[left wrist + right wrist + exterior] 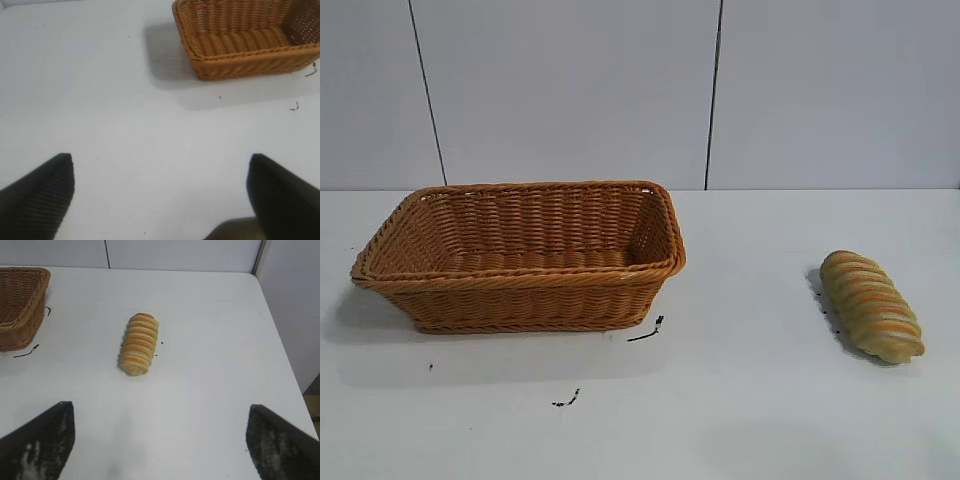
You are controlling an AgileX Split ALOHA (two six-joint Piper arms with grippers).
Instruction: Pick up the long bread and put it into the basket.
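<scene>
On the white counter point(750, 400), the long bread point(871, 305) lies alone on the right-arm side, resting on its long side, well apart from the basket point(520, 285), which sits empty on the left-arm side. A few small dark marks dot the surface near the basket's front corner.

The right pincer point(160, 440) hangs back from the loaf, tilted down toward it, its two dark fingers spread wide with nothing between them; the bread shows ahead of the gap, slightly off to the basket side of centre. The left pincer point(160, 195) is likewise spread and empty, hovering over bare counter with the basket farther off; it looks idle for now.

The loaf looks light and fairly soft, a ridged, rounded body that would probably give under pressure rather than crack. Its glazed stripes may be a little slick, and the curved flanks could let it squirt out of a shallow pinch. The sensible hold seems to be across the narrow width at mid-length, fingers straddling both long sides so the weight balances and neither end droops. A grip near a tapered end would likely let it pivot. Since the loaf lies at a slant to the counter edge, the wrist may need turning to square the fingers to its sides, and closing should be gentle.
</scene>
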